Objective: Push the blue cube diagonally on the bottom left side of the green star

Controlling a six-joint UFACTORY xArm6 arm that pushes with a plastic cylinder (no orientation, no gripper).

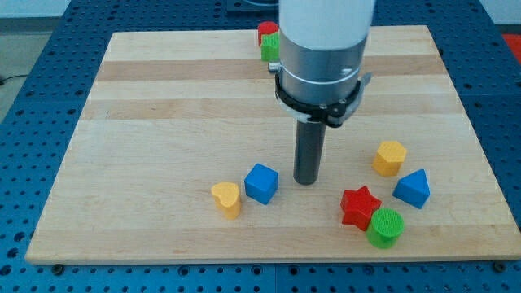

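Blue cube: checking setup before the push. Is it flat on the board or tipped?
Flat. The blue cube rests on the board, top face level; my tip stands at its right.

Lab: wooden board [163, 98] on blue perforated bench [32, 73].

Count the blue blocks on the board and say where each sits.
2. The blue cube sits just to the view's left of my tip; the blue triangular block lies at the view's right, below the yellow block. The arm may hide others.

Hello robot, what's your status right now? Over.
My tip down on wooden board, just right of blue cube. Yellow heart block just left of cube. Green star not clearly identifiable.
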